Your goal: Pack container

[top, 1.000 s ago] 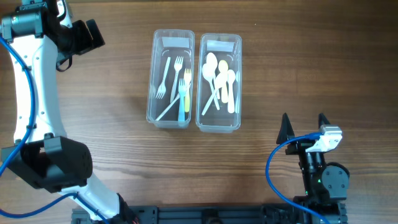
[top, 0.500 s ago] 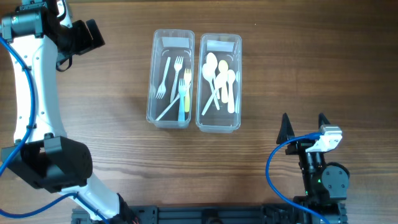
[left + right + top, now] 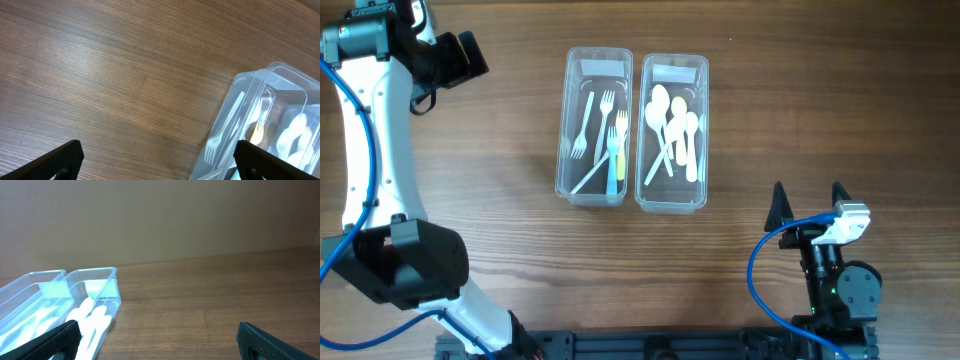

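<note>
Two clear plastic containers stand side by side at the table's middle. The left container (image 3: 566, 130) holds several forks (image 3: 610, 145), white ones and a yellow one and a blue one. The right container (image 3: 703, 130) holds several white and cream spoons (image 3: 675, 130). My left gripper (image 3: 460, 60) is open and empty at the far left, apart from the containers; the left container's corner shows in the left wrist view (image 3: 250, 100). My right gripper (image 3: 809, 205) is open and empty at the near right. The right wrist view shows both containers (image 3: 107, 280) at its left.
Bare wooden table (image 3: 820, 90) surrounds the containers. The left arm's white links (image 3: 380, 150) run down the left edge. The right arm's base (image 3: 840, 290) sits at the near right edge.
</note>
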